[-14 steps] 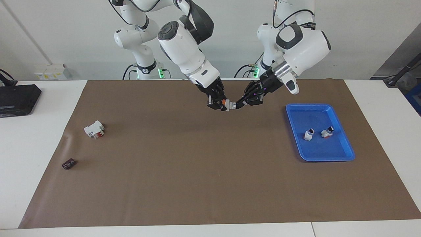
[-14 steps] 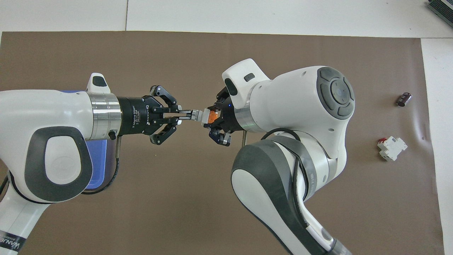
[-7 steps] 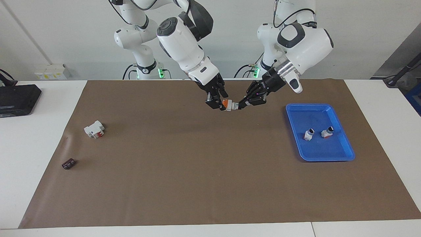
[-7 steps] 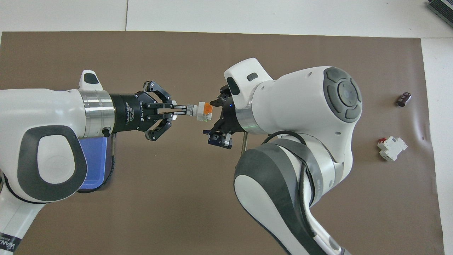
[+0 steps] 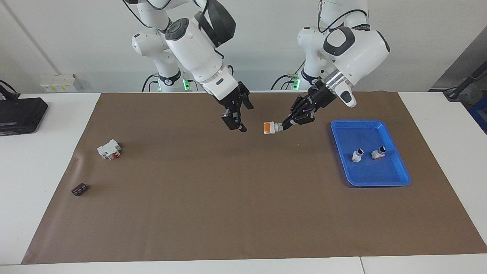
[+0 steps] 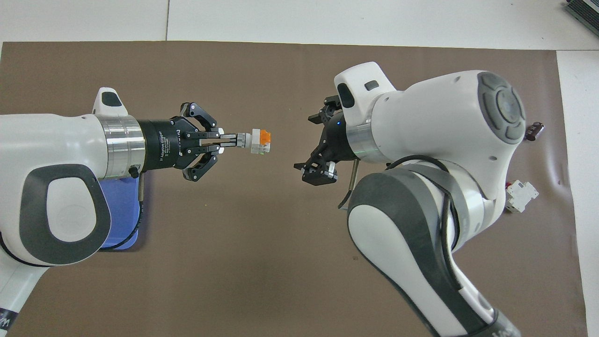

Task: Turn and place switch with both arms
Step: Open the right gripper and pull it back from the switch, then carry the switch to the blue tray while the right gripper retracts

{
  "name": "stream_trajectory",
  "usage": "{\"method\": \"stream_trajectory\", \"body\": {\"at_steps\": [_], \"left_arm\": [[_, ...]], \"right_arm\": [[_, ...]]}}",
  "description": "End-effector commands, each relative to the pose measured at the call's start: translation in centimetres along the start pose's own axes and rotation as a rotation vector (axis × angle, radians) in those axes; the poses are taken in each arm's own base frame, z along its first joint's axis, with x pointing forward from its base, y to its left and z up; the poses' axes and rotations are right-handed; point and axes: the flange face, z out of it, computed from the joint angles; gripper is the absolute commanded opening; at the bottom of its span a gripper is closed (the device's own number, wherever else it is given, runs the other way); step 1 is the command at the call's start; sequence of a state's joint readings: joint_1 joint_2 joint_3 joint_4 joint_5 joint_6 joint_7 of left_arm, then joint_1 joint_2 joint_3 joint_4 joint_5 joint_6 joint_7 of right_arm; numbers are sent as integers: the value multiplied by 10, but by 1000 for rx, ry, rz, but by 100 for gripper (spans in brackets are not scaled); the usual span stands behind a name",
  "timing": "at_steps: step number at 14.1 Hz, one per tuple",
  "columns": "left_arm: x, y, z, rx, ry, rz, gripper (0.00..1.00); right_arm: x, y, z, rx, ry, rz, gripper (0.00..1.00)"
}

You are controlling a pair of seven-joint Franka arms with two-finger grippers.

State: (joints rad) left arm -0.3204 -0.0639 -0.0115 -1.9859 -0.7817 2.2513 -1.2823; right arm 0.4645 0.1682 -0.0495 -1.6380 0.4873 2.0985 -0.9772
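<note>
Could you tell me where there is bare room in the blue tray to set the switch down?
The left end effector holds the switch over the mat. In the blue tray, the half nearer the robots is bare; two small switches crowd its middle.

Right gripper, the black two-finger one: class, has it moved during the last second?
Yes. The right gripper has backed off the switch, toward the right arm's end of the brown mat.

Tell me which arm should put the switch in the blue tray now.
Left. The left gripper already holds the small white, orange-ended switch beside the blue plastic tray. The right gripper hangs open and empty over the brown mat.
</note>
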Motion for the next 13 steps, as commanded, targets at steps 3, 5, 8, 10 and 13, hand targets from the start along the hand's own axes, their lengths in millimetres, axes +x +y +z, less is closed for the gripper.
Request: {"method": "stream_trajectory", "body": {"at_steps": [3,5,8,10,13], "left_arm": [[59,15,-43,8,212,41,0],[89,19,-66,37,343,115,0],[136,19,-101,78,480,249,0],[166,16,-125,116,561,340,0],[193,13,-147,179,667,492,0]], "right_arm": [[-68,59,-42,-77,-39,135,100],[-97,82,-62,-127,-69,180,100],[-131,106,-89,-214,-122,363,100],[-148,117,-103,-315,-190,516,100],[-172,124,-127,-438,-255,743,100]]}}
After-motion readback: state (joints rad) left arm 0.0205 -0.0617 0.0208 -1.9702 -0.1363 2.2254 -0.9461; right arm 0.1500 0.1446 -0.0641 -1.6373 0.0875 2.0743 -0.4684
